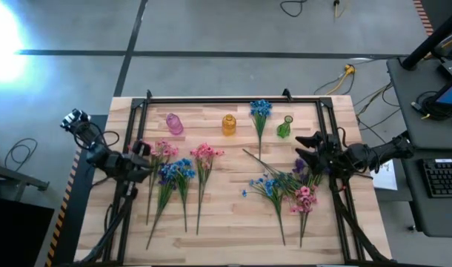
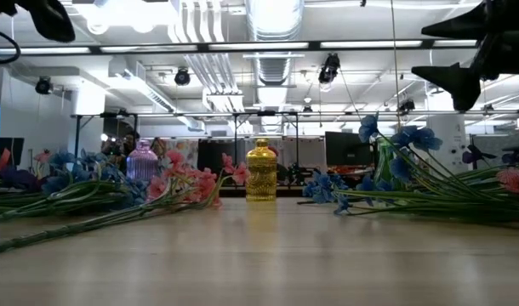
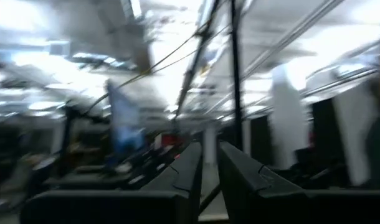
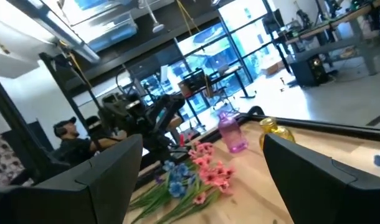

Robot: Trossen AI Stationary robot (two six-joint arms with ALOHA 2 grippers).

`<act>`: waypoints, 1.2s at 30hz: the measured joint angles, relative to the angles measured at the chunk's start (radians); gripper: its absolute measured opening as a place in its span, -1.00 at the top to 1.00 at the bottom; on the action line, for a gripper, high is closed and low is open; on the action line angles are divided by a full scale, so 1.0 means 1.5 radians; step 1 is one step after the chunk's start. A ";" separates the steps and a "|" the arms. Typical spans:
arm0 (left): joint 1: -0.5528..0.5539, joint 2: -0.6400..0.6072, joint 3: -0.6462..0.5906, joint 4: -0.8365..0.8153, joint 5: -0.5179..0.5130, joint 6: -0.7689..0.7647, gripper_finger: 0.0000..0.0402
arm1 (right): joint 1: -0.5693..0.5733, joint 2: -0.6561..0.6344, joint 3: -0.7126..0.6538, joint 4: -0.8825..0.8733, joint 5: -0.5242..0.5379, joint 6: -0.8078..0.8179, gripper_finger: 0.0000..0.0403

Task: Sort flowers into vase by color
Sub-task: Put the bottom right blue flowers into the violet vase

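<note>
Three small vases stand along the table's far side: a pink-purple one (image 1: 174, 124), a yellow one (image 1: 229, 124) and a green one (image 1: 284, 127). A blue flower (image 1: 260, 111) lies between the yellow and green vases. Pink (image 1: 164, 150), blue (image 1: 178, 172) and pink (image 1: 206, 154) flowers lie flat at the left. Blue (image 1: 267, 184), pink (image 1: 305, 196) and purple (image 1: 300, 167) flowers lie at the right. My left gripper (image 1: 141, 152) is raised beside the left bunch, shut and holding nothing (image 3: 209, 162). My right gripper (image 1: 309, 148) is raised beside the right bunch, open with nothing between its fingers (image 4: 202, 155).
A black frame (image 1: 233, 99) runs along the table's far edge and down both sides under the arms. A person (image 4: 68, 137) sits beyond the table's left side. Bare wood (image 1: 226, 215) lies between the two bunches.
</note>
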 joint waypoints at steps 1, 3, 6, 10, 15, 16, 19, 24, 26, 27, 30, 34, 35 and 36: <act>0.000 0.004 0.000 0.001 -0.016 0.000 0.82 | 0.000 0.000 0.000 0.000 -0.001 -0.009 -0.61; 0.000 0.014 0.000 0.000 -0.023 -0.025 0.82 | 0.000 0.000 0.000 -0.002 -0.002 -0.031 -0.61; 0.000 0.023 0.000 0.008 0.003 -0.090 0.82 | 0.000 0.000 0.000 0.011 -0.007 -0.082 -0.61; 0.000 0.024 0.017 0.019 0.011 -0.107 0.82 | 0.000 -0.001 0.003 0.106 -0.020 -0.062 -0.61; 0.000 0.048 0.042 0.017 0.011 -0.187 0.82 | 0.000 0.001 0.045 0.095 -0.037 0.038 -0.61; 0.000 0.060 0.047 0.016 0.011 -0.197 0.82 | 0.000 0.002 0.051 0.082 -0.037 0.065 -0.61; 0.000 0.105 0.072 0.016 -0.008 -0.208 0.82 | 0.000 0.007 0.068 0.049 -0.033 0.103 -0.61; 0.000 0.191 0.148 0.014 -0.058 -0.228 0.82 | 0.000 0.021 0.086 0.023 -0.031 0.097 -0.61; 0.000 0.225 0.182 -0.001 -0.074 -0.216 0.82 | 0.000 0.027 0.094 0.010 -0.027 0.077 -0.61; 0.000 0.241 0.199 -0.011 -0.094 -0.211 0.82 | 0.000 0.030 0.098 0.006 -0.019 0.073 -0.61; 0.000 0.292 0.249 -0.047 -0.216 -0.217 0.82 | 0.000 0.036 0.102 -0.007 0.044 0.109 -0.61; 0.000 0.350 0.315 -0.118 -0.373 -0.221 0.82 | 0.000 0.039 0.102 -0.034 0.144 0.158 -0.61; 0.000 0.362 0.332 -0.143 -0.390 -0.219 0.82 | -0.001 0.039 0.102 -0.047 0.147 0.162 -0.61; 0.000 0.372 0.349 -0.171 -0.393 -0.214 0.82 | 0.000 0.039 0.101 -0.057 0.146 0.165 -0.61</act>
